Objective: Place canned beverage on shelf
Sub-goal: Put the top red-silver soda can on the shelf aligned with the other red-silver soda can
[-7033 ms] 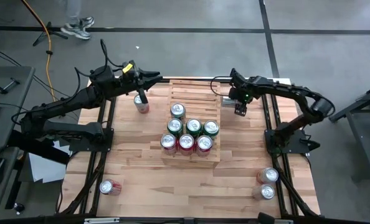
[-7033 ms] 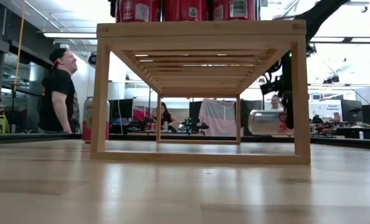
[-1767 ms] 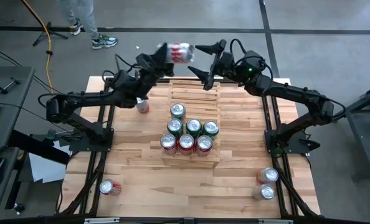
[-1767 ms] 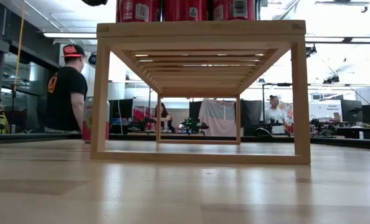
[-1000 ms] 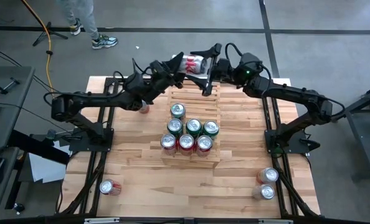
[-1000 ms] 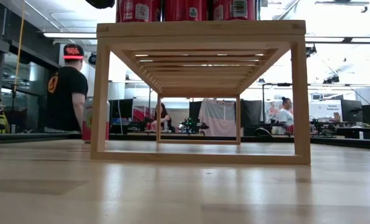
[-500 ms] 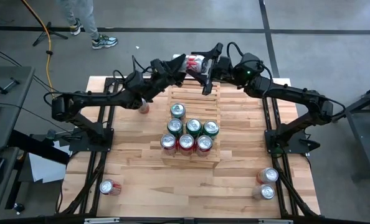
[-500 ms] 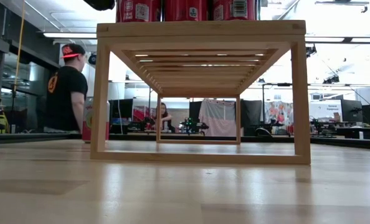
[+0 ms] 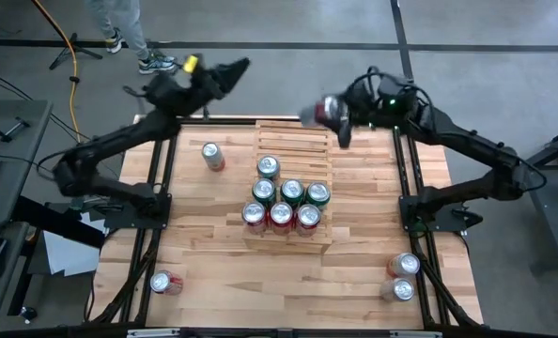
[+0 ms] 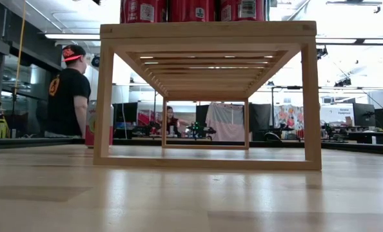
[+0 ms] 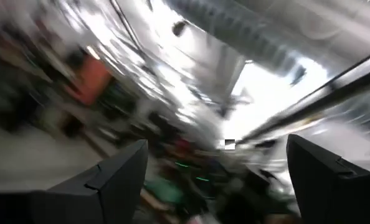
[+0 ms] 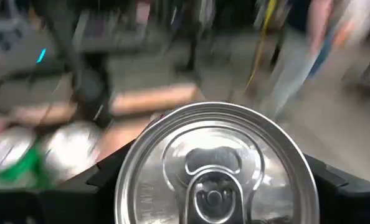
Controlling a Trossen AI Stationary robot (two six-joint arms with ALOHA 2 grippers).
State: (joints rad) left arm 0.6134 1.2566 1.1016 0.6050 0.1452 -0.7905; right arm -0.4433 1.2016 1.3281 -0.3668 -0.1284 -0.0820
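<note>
At the far-left corner of the surface (image 9: 194, 282), about 10 o'clock from the shelf (image 9: 288, 188), the left tool (image 9: 230, 73) hangs in the air past the edge, fingers spread wide w/ nothing between them. The left wrist view confirms that: two dark fingers (image 11: 119, 180) well apart, only blurred room behind. The high view gives no such detail.

At approx 1 o'clock from the shelf, the right tool (image 9: 338, 120) is clamped on a can (image 9: 318, 111), held up over the shelf's far-right corner, lying on its side. The right wrist view shows what the high view can't: the can's silver top w/ pull tab (image 12: 213, 168) facing the camera, fingers on both sides of it, plus blurred cans on the shelf beneath.

The low view misses both arms; it looks under the shelf's frame (image 10: 207, 31) and catches only the red bottoms of three front cans (image 10: 195, 9) on top, plus people in the room: one in a black shirt and cap (image 10: 66, 93) at left, another seated farther back.

Count, high view, left to right: 1 upright can at the near-left (image 9: 163, 282); 1 upright can (image 9: 211, 155) at 9–10 o'clock beside the shelf; 7 cans on the shelf (image 9: 281, 216) (1 far, 3 mid, 3 near); 1 in the right tool; 2 at the near-right (image 9: 403, 266). 12 cans total, 1 shelf, 2 arms.
</note>
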